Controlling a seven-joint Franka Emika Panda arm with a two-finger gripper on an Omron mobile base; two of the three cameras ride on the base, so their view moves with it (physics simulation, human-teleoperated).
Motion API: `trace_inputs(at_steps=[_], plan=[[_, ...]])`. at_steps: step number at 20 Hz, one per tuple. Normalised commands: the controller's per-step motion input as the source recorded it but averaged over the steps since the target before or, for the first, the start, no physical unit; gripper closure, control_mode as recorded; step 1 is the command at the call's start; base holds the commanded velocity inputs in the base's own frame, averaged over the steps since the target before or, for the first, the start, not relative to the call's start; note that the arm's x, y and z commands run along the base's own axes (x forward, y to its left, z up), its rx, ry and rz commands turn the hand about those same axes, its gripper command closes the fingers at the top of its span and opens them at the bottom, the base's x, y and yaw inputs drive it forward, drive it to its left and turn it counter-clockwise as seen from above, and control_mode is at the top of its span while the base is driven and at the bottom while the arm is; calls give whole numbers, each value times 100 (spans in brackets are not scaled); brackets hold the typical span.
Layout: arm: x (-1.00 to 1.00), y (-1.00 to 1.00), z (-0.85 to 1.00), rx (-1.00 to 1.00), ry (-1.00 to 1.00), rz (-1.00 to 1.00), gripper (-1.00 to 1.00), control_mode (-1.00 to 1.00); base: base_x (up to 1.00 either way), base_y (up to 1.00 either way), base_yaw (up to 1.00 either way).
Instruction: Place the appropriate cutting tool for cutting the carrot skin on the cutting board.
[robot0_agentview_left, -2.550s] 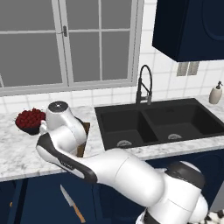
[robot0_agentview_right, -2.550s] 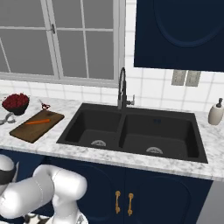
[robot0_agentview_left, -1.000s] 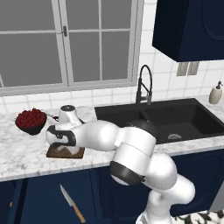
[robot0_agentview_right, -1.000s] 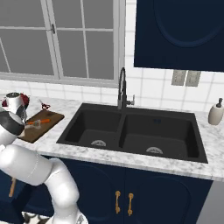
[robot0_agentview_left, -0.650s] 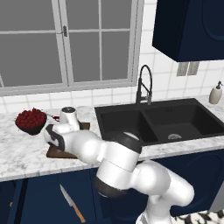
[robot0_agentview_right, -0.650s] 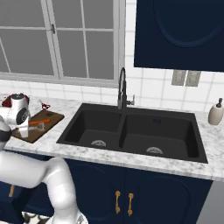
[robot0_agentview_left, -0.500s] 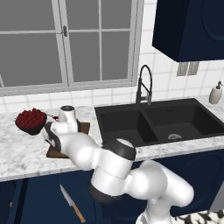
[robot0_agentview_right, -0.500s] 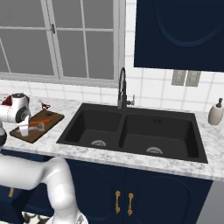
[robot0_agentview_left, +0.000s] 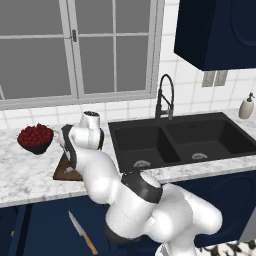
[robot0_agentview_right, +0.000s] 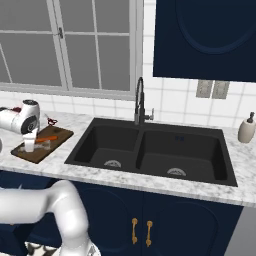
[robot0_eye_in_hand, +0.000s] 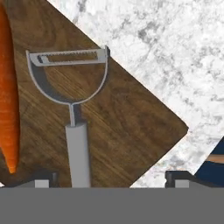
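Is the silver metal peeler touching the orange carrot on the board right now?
Apart. The hand view shows bare dark wooden cutting board between the silver metal peeler and the orange carrot.

Marble counter (robot0_agentview_right: 60, 167); cutting board (robot0_eye_in_hand: 127, 127), berry bowl (robot0_agentview_left: 35, 139), soap bottle (robot0_agentview_right: 246, 128)

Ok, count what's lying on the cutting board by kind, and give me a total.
Peeler: 1
Carrot: 1
Total: 2, both on the cutting board
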Motion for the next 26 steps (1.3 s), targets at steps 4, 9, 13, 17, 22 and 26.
trace_inputs(at_steps=[4, 9, 13, 17, 22, 26], plan=[[-58, -49, 41, 11, 0, -8, -100, -100, 0, 0, 0], [-37, -43, 44, 2, 0, -8, -100, -100, 0, 0, 0], [-26, -49, 40, 0, -2, -7, -100, -100, 0, 0, 0], [-35, -51, 45, 1, -9, -6, -100, -100, 0, 0, 0], [-38, -51, 44, 2, -14, -5, -100, -100, 0, 0, 0], [-32, -54, 33, 4, -13, -6, -100, -100, 0, 0, 0]])
